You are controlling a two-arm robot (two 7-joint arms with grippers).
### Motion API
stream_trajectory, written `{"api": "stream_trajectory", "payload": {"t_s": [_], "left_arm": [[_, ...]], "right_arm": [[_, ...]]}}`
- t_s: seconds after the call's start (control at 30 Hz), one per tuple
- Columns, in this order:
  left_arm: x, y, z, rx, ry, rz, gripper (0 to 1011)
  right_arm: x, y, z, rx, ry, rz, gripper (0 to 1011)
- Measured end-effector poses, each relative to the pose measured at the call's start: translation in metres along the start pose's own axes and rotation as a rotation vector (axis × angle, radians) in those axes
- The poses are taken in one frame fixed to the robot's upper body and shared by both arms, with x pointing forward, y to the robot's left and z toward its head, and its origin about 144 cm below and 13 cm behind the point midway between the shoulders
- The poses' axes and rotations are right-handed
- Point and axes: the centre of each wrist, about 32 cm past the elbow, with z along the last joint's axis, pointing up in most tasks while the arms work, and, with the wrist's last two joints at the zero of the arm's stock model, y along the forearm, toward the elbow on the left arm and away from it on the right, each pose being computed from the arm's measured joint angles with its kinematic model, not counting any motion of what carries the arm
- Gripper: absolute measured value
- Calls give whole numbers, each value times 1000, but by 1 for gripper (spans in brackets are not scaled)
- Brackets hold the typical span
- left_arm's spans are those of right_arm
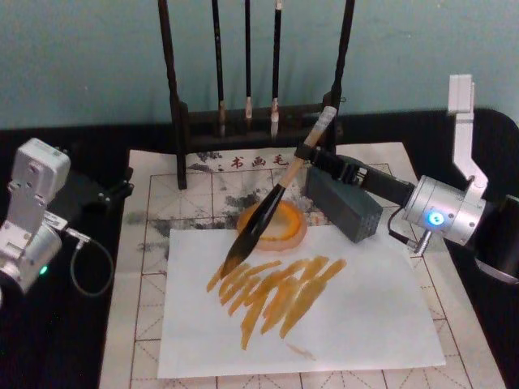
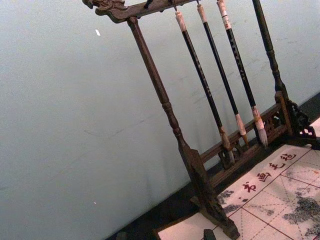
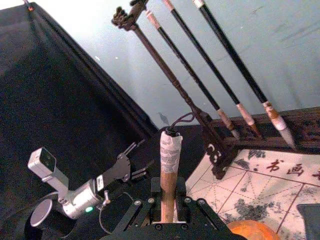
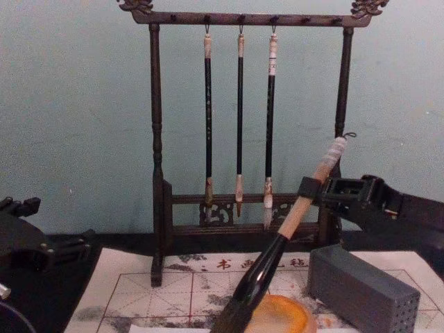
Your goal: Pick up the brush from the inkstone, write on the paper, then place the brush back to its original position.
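Though aslant, brush (image 1: 272, 203) on paper (image 1: 365, 308) (overhead)

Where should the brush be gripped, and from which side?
The bare wooden handle of the brush, above its black section, from the right: it leans up toward that side, bristles down on the paper. The right gripper clamps there.

I get soft, even light with faint shadows; the wall (image 3: 80, 20) glares white in the right wrist view.
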Motion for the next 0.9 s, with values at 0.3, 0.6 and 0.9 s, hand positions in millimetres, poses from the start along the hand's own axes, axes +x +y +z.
{"api": "stream_trajectory", "payload": {"t_s": [0.3,0.6,0.9], "left_arm": [[0,0,0,0,0,0,1001],[0,0,0,0,0,0,1001],[0,0,0,0,0,0,1001]], "right_arm": [[-4,6,-6,-35,-21,33,182],[-9,13,-14,-82,-54,75,181],[-11,16,-19,-115,-76,98,181]]}}
